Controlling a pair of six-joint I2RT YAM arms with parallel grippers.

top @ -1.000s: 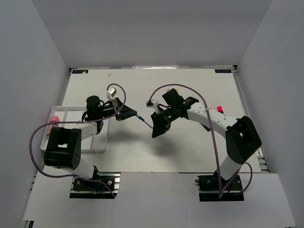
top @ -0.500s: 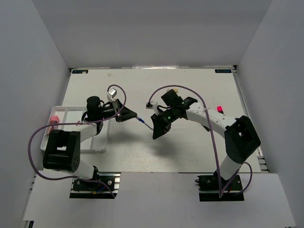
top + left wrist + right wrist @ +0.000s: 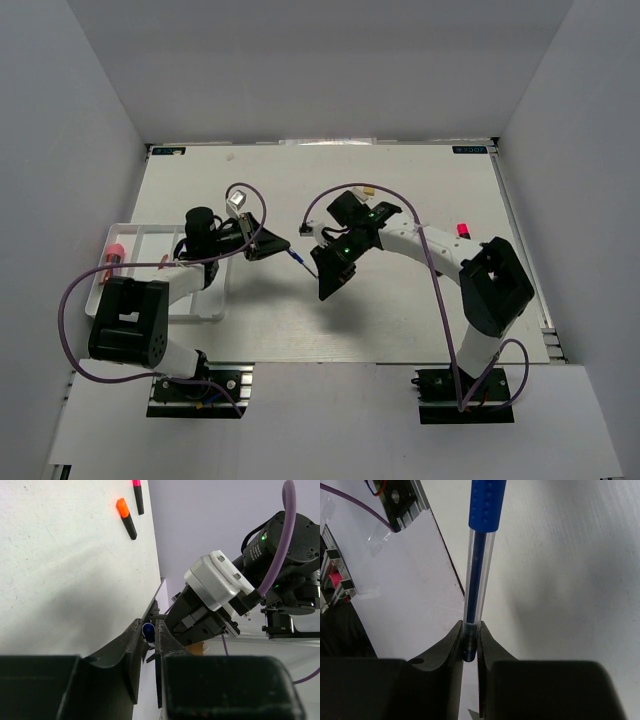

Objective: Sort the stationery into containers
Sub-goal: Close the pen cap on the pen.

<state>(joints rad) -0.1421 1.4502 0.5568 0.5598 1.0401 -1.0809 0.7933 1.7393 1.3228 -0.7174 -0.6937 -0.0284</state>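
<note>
The white counter (image 3: 420, 300) has a matte, faintly speckled surface and runs back to a far edge with two small labels at its corners. A shallow white tray (image 3: 135, 240) with long compartments sits flat at its left edge. Toward the right side an orange-capped highlighter (image 3: 126, 524) and a pink-capped highlighter (image 3: 137, 495) lie near each other, apart. A small tan piece (image 3: 368, 187) rests near the middle, farther back.

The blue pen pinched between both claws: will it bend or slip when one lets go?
Probably stiff: the blue pen spans straight from the right claw with no sag. Its clear smooth barrel may slip or pivot, as the right claw pinches only its thin end. Likely light; set down, the round body could roll.
</note>
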